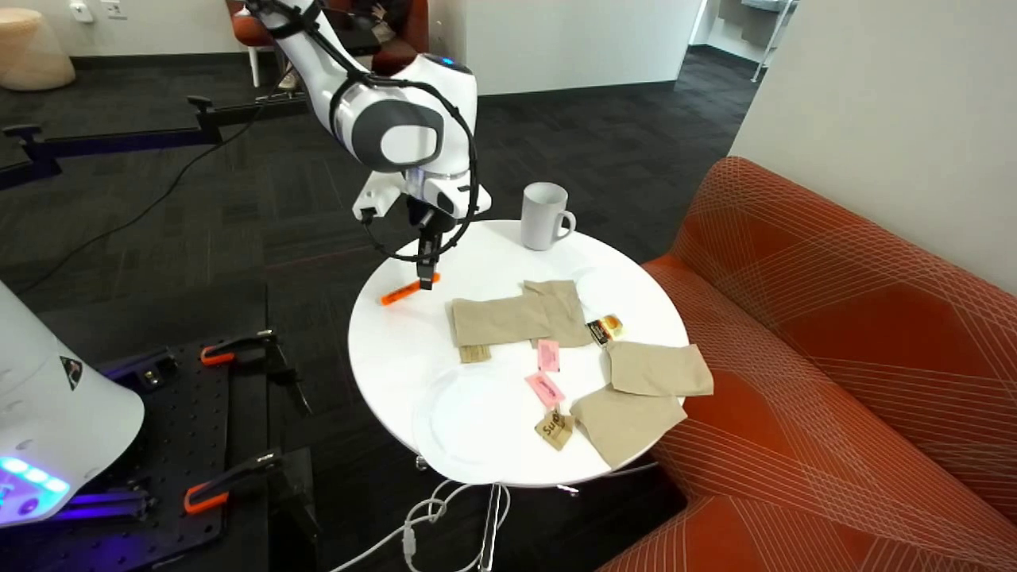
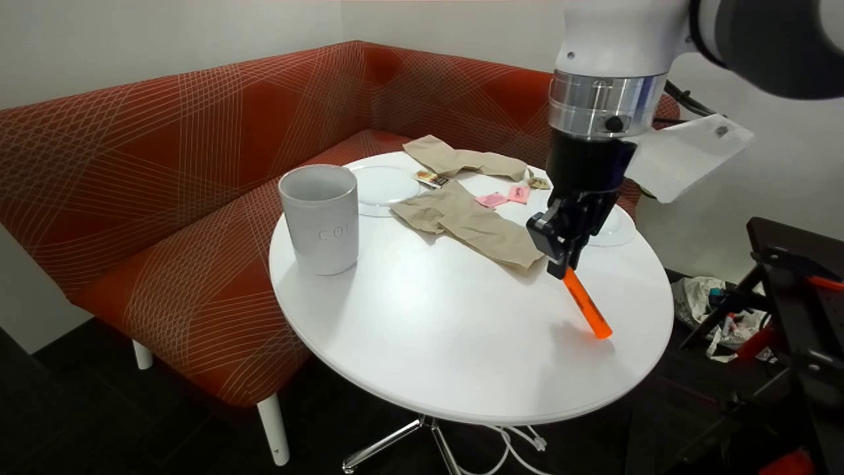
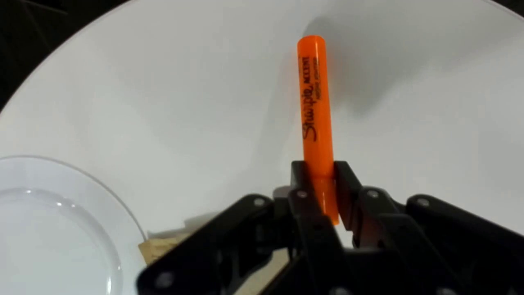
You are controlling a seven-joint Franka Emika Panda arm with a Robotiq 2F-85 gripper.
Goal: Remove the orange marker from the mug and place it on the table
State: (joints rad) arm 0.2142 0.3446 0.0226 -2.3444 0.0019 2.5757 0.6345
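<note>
The orange marker point(image 3: 315, 102) is held near one end between the finger pads of my gripper point(image 3: 319, 166). The marker also shows in both exterior views point(image 1: 404, 291) point(image 2: 587, 305), as does my gripper point(image 1: 427, 278) point(image 2: 559, 260). The marker tilts down, its free end close over the round white table point(image 2: 428, 330); I cannot tell whether it touches. My gripper points down over the table's edge region, away from the mug. The white mug point(image 1: 543, 216) stands upright on the table and also shows in an exterior view point(image 2: 323, 227). In that view its inside looks empty as far as it shows.
Brown napkins point(image 1: 500, 320) lie mid-table, with more brown napkins point(image 1: 659, 369) at the sofa side. Pink packets point(image 1: 548, 355), a yellow-black packet point(image 1: 605, 328) and clear plates point(image 1: 469, 413) point(image 3: 57, 229) lie around them. The orange-red sofa point(image 2: 217, 264) borders the table.
</note>
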